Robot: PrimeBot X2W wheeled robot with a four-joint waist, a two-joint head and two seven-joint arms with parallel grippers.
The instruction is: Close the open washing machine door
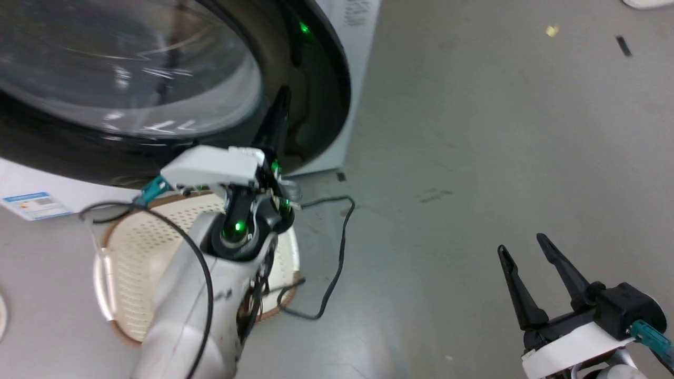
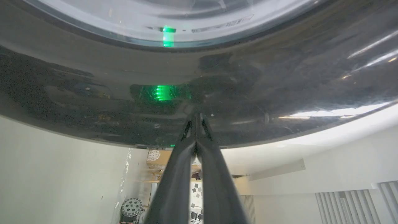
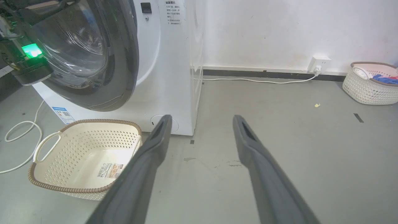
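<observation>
The washing machine door (image 1: 126, 68) has a wide black rim and a bulging glass window, and it spans the upper left of the head view. My left gripper (image 1: 283, 100) is shut with nothing in it, and its fingertips (image 2: 196, 119) press against the door's glossy black rim (image 2: 93, 87). From the right wrist the door (image 3: 124, 68) stands close to the front of the white washing machine (image 3: 169, 77); I cannot tell whether it is latched. My right gripper (image 1: 520, 245) hangs open over bare floor at the lower right, well away from the machine, with its fingers (image 3: 155, 140) spread.
A cream perforated basket (image 3: 84, 155) sits on the floor right below the door, under my left arm. A black cable (image 1: 337, 252) loops beside it. A white cable (image 3: 18, 133) lies left of it. A second basket (image 3: 370, 84) holding clothes stands by the wall socket (image 3: 320, 62).
</observation>
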